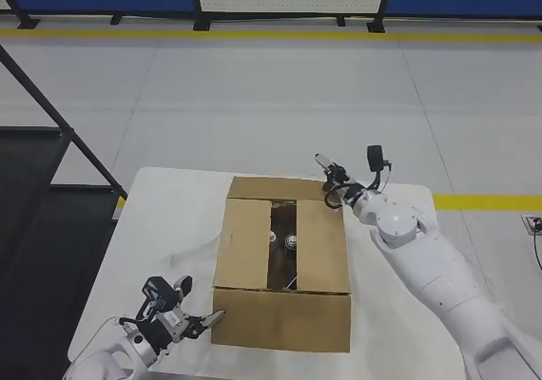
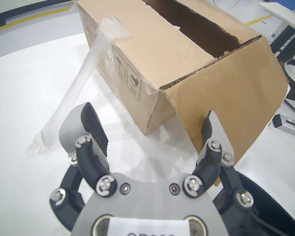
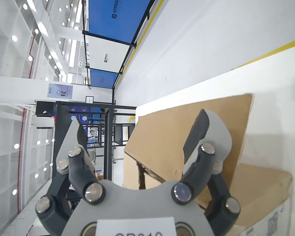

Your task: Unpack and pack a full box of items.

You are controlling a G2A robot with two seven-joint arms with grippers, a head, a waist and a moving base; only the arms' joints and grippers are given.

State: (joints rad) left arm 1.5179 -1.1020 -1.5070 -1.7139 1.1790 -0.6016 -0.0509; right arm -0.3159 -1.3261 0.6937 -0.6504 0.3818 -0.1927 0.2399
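Standing on the bench, the box is partly open. Left pincer wide by its near corner; right pincer wide at its far edge.

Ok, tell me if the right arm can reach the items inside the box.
Probably not yet: the right claw hangs open at the far end of the box, but its top flaps leave a narrow slot above the items.

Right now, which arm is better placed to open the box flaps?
Right, probably. The right gripper, fingers open, sits at the far end of the box, level with the flaps. The left gripper is low by the near corner, beside a side wall.
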